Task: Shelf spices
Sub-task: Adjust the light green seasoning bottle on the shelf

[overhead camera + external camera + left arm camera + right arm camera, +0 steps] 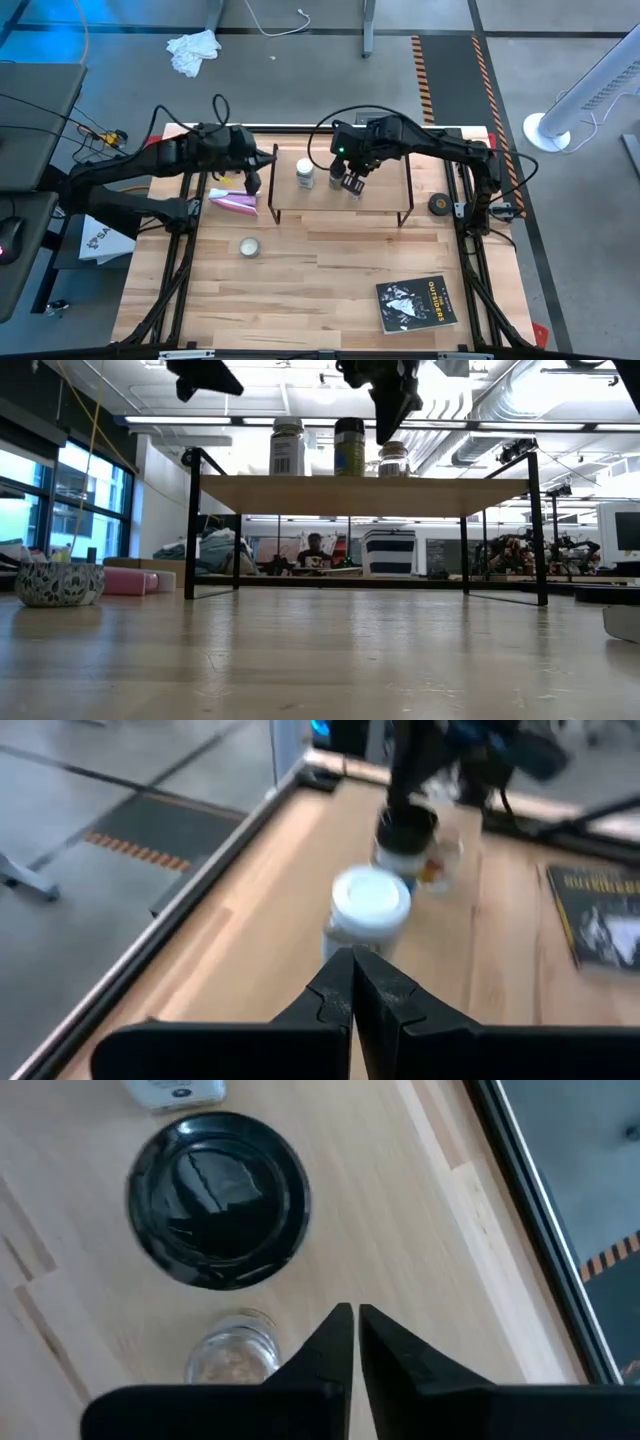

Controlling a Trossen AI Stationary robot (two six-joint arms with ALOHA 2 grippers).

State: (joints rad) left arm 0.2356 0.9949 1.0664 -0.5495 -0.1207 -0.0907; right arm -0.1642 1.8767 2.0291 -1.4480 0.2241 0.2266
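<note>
Three spice jars stand in a row on the shelf (340, 190), which suggests the stocking is done or nearly so: white-capped jar (306, 175), black-lidded jar (336, 176), small clear glass jar (355, 187). All upright, close together toward the shelf's left half, likely grouped for reach from both arms.

Right pincer (352, 180): above the clear jar, fingers pressed together, pinching nothing; reads as a release already made.
Left pincer (253, 183): just off the shelf's left end, fingers likewise pressed together, empty, in motion.

Low view: confirms the jars sit on the wood top, clear of the counter (320, 260), with black legs beneath; overhead view cannot show that height.
Right wrist view: looks straight down on the black lid and the brownish contents of the glass jar.

Elsewhere on the counter: pink packet (232, 201), round tin (249, 246), book (417, 303), black disc (438, 204).
</note>
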